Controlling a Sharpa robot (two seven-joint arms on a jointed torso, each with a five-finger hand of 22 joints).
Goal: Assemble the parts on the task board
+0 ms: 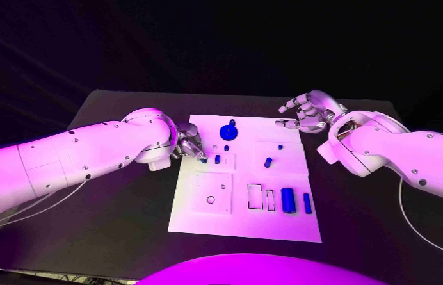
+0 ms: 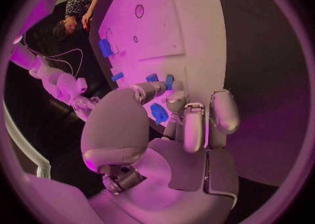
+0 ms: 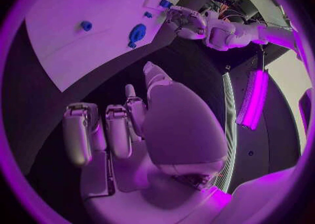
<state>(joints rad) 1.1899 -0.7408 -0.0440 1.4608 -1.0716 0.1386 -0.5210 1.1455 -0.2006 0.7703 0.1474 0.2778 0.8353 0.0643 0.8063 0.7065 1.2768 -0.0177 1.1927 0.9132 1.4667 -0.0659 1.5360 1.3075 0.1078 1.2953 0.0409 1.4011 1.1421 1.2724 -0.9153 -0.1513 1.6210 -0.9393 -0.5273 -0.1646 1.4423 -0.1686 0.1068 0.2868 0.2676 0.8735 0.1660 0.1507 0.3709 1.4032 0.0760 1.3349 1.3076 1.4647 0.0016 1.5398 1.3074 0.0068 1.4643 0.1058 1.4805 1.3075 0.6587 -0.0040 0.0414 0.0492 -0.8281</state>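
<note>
The white task board (image 1: 242,224) lies in the middle of the black table. On it are a round blue part (image 1: 227,132), a small blue peg (image 1: 267,162), two small blue pieces (image 1: 217,159) near the left edge, and a blue cylinder (image 1: 288,199) beside a thinner one (image 1: 306,202). My left hand (image 1: 189,141) is at the board's upper left edge, with thumb and fingers (image 2: 186,124) closed around a small blue part (image 2: 159,113) low over the board. My right hand (image 1: 309,112) hovers off the board's far right corner, fingers apart, holding nothing.
A square plate with a round hole (image 1: 213,192) and two narrow rectangular slots (image 1: 255,195) are set in the board's near half. Bare black table (image 1: 111,227) runs along both sides of the board and in front of it.
</note>
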